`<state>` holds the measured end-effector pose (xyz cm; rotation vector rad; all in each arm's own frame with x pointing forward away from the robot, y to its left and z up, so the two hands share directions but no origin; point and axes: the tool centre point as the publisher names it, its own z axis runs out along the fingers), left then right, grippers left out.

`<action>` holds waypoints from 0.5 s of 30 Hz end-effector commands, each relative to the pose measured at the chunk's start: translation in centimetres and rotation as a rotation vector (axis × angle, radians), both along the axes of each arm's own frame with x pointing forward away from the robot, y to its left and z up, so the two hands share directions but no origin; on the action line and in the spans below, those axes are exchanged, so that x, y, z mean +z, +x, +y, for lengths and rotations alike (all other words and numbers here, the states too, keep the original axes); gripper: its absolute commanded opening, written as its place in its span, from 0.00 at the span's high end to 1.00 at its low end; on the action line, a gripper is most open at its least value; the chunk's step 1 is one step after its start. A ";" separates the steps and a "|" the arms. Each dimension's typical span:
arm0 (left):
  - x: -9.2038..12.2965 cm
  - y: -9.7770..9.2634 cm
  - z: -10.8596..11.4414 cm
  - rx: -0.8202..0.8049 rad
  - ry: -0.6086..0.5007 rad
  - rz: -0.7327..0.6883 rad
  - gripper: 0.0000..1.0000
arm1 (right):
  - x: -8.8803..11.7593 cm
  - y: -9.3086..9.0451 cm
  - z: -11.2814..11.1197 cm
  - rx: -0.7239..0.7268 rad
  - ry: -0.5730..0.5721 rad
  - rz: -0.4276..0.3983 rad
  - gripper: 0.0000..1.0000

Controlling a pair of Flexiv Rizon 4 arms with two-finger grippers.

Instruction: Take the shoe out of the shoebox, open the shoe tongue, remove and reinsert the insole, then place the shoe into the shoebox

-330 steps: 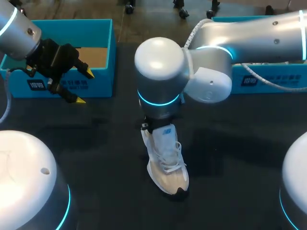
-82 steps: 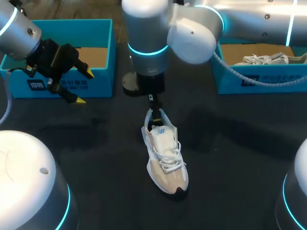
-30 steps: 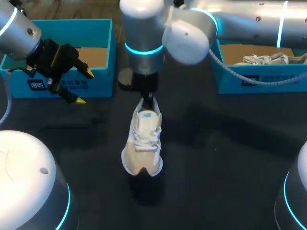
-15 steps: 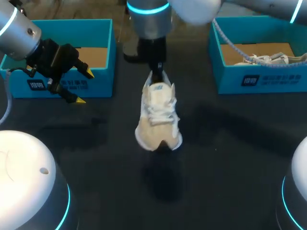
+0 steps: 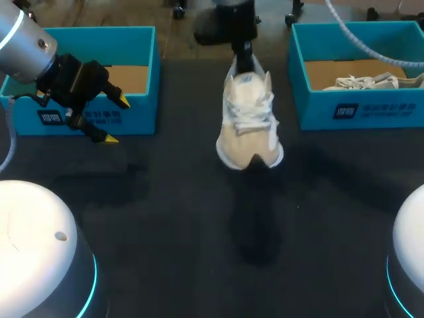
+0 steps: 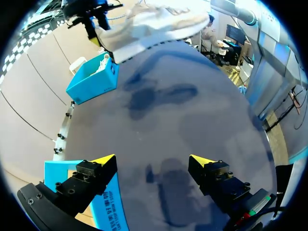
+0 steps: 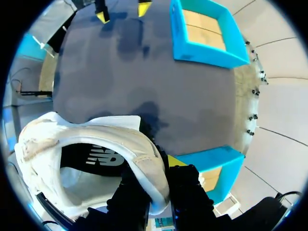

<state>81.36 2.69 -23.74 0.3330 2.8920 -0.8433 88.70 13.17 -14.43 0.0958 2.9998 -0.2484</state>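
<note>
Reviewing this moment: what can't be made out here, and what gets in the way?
- Right gripper: in the head view its fingertips are hidden behind the heel of the shoe, and its arm is cut off by the top edge.
- Inside of the shoe toward the toe: in the right wrist view its own upper covers it.
- Second shoe in the right shoebox: in the head view it is partly behind the box wall and cut off at the picture's edge.
</note>
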 end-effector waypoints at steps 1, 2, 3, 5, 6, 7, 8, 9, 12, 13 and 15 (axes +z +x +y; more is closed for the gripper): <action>0.0 0.0 0.0 -0.001 0.004 0.001 0.00 | 1.1 -0.2 -1.8 0.008 0.027 -0.128 1.00; 0.0 0.0 0.0 -0.001 0.004 0.001 0.00 | 1.1 -0.2 -1.8 0.008 0.027 -0.128 1.00; 0.0 0.0 0.0 -0.001 0.004 0.001 0.00 | 1.1 -0.2 -1.8 0.008 0.027 -0.128 1.00; 0.0 0.0 0.0 -0.001 0.004 0.001 0.00 | 1.1 -0.2 -1.8 0.008 0.027 -0.128 1.00; 0.0 0.0 0.0 -0.001 0.004 0.001 0.00 | 1.1 -0.2 -1.8 0.008 0.027 -0.128 1.00; 0.0 0.0 0.0 -0.001 0.004 0.001 0.00 | 1.1 -0.2 -1.8 0.008 0.027 -0.128 1.00; 0.0 0.0 0.0 -0.001 0.004 0.001 0.00 | 1.1 -0.2 -1.8 0.008 0.027 -0.128 1.00; 0.0 0.0 0.0 -0.001 0.004 0.001 0.00 | 1.1 -0.2 -1.8 0.008 0.027 -0.128 1.00; 0.0 0.0 0.0 -0.001 0.004 0.001 0.00 | 1.1 -0.2 -1.8 0.008 0.027 -0.128 1.00; 0.0 0.0 0.0 -0.001 0.004 0.001 0.00 | 1.1 -0.2 -1.8 0.008 0.027 -0.128 1.00; 0.0 0.0 0.0 -0.001 0.004 0.001 0.00 | 1.1 -0.2 -1.8 0.008 0.027 -0.128 1.00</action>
